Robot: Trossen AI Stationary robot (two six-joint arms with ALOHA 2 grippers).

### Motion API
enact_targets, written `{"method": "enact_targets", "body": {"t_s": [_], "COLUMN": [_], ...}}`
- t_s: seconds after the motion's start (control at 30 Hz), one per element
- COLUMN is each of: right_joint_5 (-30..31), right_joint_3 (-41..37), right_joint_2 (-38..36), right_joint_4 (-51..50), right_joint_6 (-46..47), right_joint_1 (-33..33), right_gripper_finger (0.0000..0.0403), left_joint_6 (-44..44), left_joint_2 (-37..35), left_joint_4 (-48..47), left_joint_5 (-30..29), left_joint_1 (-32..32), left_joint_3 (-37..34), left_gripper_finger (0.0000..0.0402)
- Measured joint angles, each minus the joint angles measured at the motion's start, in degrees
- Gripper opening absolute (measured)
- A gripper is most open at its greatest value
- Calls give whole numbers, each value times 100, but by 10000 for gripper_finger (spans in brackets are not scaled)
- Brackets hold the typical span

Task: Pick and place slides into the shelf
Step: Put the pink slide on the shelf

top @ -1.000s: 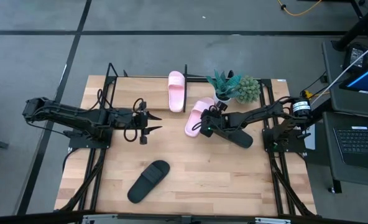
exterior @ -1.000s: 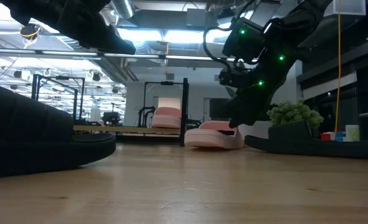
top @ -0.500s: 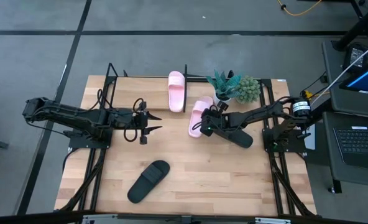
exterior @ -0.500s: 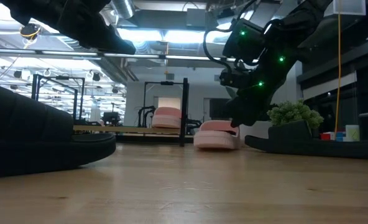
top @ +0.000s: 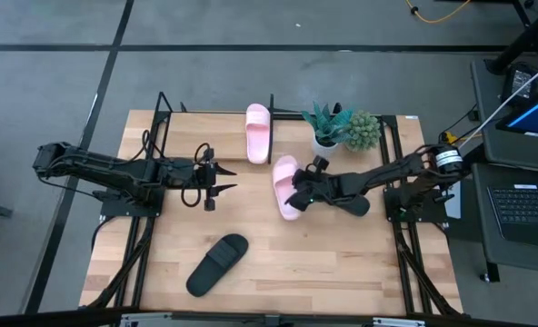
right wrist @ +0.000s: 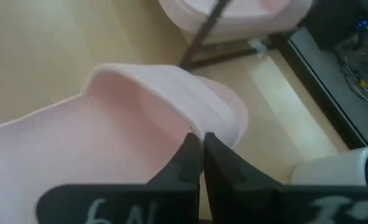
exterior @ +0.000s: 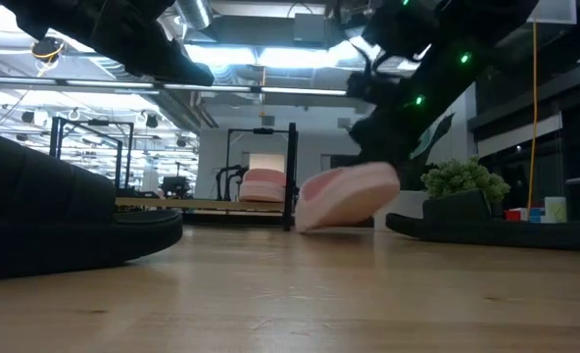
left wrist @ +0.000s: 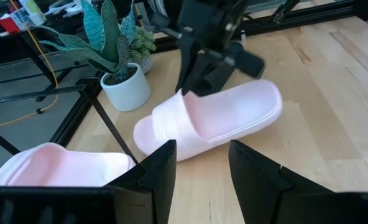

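We see the right gripper [top: 298, 193] pinching the pink sandal [top: 286, 186] by its strap, lengthwise front-to-back, tilted; left gripper [top: 222, 179] hovers open.

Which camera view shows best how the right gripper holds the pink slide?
The right wrist view: the right gripper has its fingers shut on the strap edge of the pink slide. The left wrist view shows the whole slide. The low view shows it tilted. The high view only places it.

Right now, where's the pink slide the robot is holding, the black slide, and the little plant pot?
held pink slide [top: 286, 187]: high view, its sole.
black slide [top: 217, 264]: high view, its middle.
plant pot [left wrist: 127, 89]: left wrist view, white side.
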Motion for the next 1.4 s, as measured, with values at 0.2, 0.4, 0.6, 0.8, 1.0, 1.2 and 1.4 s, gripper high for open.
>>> {"method": "enact_targets", "body": {"t_s": [0.2, 0.4, 0.6, 0.8, 1.0, 1.2, 1.4], "right_joint_5": [448, 1114, 1764, 1889, 1893, 1868, 1819], "right_joint_3": [4, 4, 4, 4, 4, 4, 15], "right_joint_2": [-147, -147, -147, -147, -147, -147, -147], "right_joint_4": [216, 616, 1262, 1743, 1805, 1805, 1849], "right_joint_6": [-50, -181, -615, -917, -916, -919, -881], "right_joint_1": [325, 500, 624, 643, 643, 717, 1104], "right_gripper_finger": [7, 7, 6, 6, 6, 6, 6], "left_joint_6": [-146, -382, -523, -404, -51, 243, 413], "left_joint_2": [2, 2, 6, 241, 869, 1563, 1868], "left_joint_4": [33, 289, 539, 551, 529, 511, 505], "left_joint_5": [0, 101, 101, 48, -418, -827, -839], "left_joint_1": [0, -19, -52, -107, -170, -252, -295], "left_joint_3": [0, -1, 28, 371, 814, 1234, 1505], "left_gripper_finger": [140, 140, 140, 140, 140, 140, 140]}}
